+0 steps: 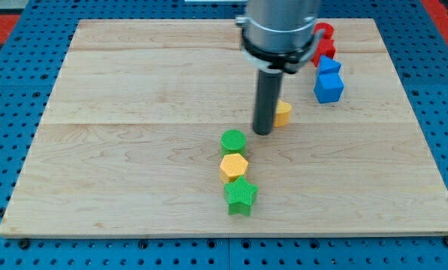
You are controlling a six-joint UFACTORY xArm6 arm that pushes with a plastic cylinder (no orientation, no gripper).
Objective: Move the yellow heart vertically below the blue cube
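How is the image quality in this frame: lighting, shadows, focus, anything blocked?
Camera view: even, soft lighting, no glare on the wooden board; faint shadows under blocks; focus sharp. The rod hides most of the yellow heart; my tip sits at its left edge. Blue cube clear.

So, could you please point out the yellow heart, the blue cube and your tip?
yellow heart [284,113]: camera view, its visible right part.
blue cube [329,88]: camera view, its front face.
my tip [263,131]: camera view, rod's lower end.
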